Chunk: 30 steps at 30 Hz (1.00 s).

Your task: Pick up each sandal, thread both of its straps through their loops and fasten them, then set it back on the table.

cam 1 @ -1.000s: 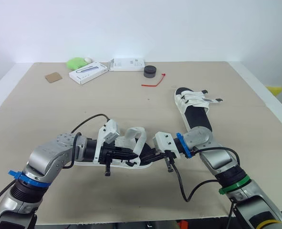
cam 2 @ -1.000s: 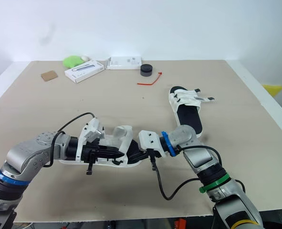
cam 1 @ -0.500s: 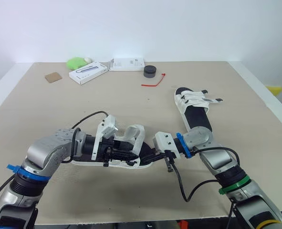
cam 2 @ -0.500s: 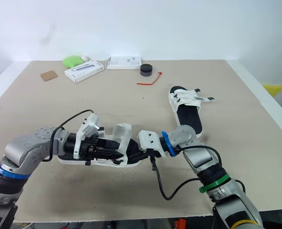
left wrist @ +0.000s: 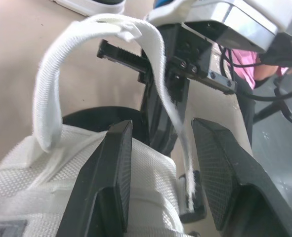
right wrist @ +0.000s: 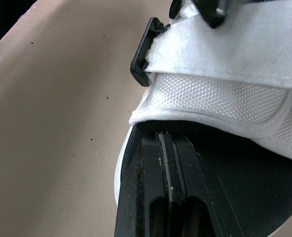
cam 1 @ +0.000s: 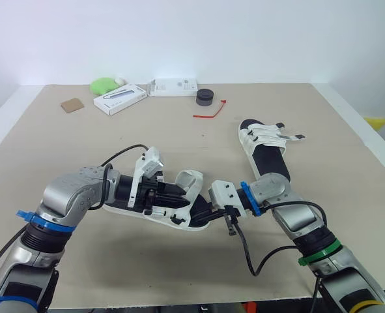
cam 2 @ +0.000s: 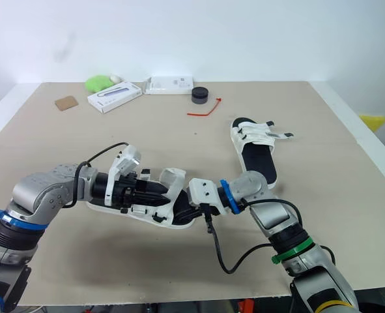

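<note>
Closest to me, the near sandal (cam 1: 193, 216) sits at the front middle of the table (cam 1: 322, 130), held between both arms. My right gripper (right wrist: 164, 143) has its jaws pressed together, tips on the insole under the upper. One strap looks threaded through its loop (right wrist: 142, 54). My left gripper (cam 1: 169, 197) is spread, with the other strap (left wrist: 49, 74) arching loose and its end dangling between the fingers. So I judge this sandal about half done. Farther right lies the far sandal (cam 1: 264, 156); I can't tell whether it's fastened.
</note>
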### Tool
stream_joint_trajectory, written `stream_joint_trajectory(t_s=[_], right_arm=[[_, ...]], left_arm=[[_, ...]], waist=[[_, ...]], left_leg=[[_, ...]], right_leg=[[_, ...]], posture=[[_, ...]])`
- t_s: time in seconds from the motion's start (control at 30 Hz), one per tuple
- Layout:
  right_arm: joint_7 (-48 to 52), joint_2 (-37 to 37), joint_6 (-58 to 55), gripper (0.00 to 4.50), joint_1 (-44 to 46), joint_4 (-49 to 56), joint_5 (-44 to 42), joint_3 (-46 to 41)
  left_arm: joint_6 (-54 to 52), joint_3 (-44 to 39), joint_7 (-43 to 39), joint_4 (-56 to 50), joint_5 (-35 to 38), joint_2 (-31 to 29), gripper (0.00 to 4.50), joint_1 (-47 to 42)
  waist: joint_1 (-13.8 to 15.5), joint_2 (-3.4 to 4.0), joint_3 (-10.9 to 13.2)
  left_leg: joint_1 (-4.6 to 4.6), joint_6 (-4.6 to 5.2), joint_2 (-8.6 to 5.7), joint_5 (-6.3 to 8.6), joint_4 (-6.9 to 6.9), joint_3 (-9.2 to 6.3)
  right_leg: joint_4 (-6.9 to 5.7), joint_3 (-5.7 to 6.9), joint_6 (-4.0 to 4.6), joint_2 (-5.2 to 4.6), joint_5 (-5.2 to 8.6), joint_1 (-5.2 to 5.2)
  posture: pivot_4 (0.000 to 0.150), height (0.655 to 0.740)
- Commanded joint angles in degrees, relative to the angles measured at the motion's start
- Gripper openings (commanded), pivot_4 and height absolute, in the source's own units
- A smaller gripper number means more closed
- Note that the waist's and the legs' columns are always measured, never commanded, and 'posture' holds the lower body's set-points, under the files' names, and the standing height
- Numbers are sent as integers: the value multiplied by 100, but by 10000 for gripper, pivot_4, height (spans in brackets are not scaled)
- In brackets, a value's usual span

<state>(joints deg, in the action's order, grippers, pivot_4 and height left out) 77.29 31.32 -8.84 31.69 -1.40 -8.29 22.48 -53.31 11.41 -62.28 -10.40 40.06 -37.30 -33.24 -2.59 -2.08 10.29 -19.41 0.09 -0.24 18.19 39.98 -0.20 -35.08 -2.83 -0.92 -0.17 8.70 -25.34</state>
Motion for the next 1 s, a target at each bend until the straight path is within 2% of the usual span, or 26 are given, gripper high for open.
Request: stream_joint_trajectory(t_s=[0.03,0.2,0.5,0.73,1.0], right_arm=[[-22,61,-16,0,-57,88,34,1],[-9,52,-5,0,-33,60,34,8],[5,33,-4,0,-3,33,31,20],[0,29,-12,0,8,26,36,22],[-18,38,-27,0,5,31,44,17]], left_arm=[[205,-79,-288,-273,-28,-220,19523,68],[249,-213,-560,-392,34,-481,19523,-65],[667,-304,-717,-98,-173,-524,19523,-373],[1049,94,-1034,19,-615,-533,19523,-483],[1147,513,-1370,506,-955,-220,19523,-944]], waist=[[0,0,0],[-1,0,0],[0,0,0],[-1,0,0],[0,0,0]], left_leg=[[0,0,0,0,-1,0],[0,4,1,4,-5,0],[1,5,0,5,-8,0],[1,6,0,6,-10,1],[1,7,-1,7,-10,3]], right_leg=[[0,0,1,0,1,-1],[0,1,1,0,7,-2],[0,1,1,0,10,-2],[0,1,0,0,11,-2],[0,0,1,2,12,-2]], posture=[[1500,7400],[1500,7400],[1500,7400],[1500,7400],[1500,7400]])
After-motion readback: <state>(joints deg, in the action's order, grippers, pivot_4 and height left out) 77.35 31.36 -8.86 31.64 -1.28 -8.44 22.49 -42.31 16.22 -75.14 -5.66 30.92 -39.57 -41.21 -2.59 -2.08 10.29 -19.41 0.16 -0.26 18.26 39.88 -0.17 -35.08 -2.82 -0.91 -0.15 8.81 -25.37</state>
